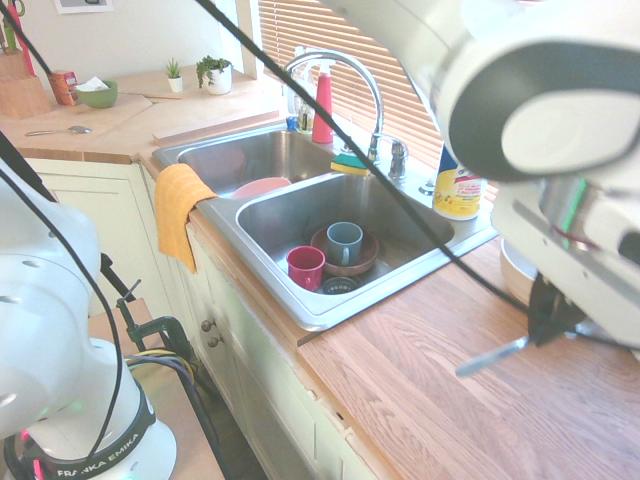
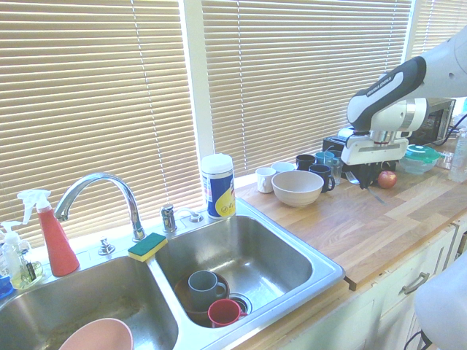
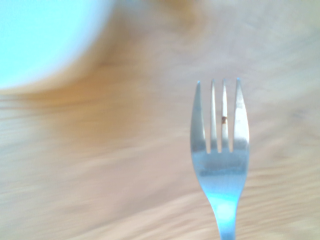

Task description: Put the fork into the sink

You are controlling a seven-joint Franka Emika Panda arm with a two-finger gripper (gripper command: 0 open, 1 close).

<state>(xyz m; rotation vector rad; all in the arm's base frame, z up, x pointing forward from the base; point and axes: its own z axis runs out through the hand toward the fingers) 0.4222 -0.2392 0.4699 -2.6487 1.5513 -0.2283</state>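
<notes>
We find the fork (image 1: pixel 492 357) gripped in the closed pincer (image 1: pixel 545 330), held above the wooden counter (image 1: pixel 420 400), near the white bowl (image 2: pixel 298 188); the wrist view shows its four tines with a small dark speck on one. Pick-up we judge complete; the carry and release remain outstanding. The sink (image 1: pixel 318 318) lies well apart from the fork, its near basin in the first exterior view containing a red mug (image 1: pixel 305 268) and a blue mug (image 1: pixel 344 243), the latter in a brown bowl (image 1: pixel 366 262)
</notes>
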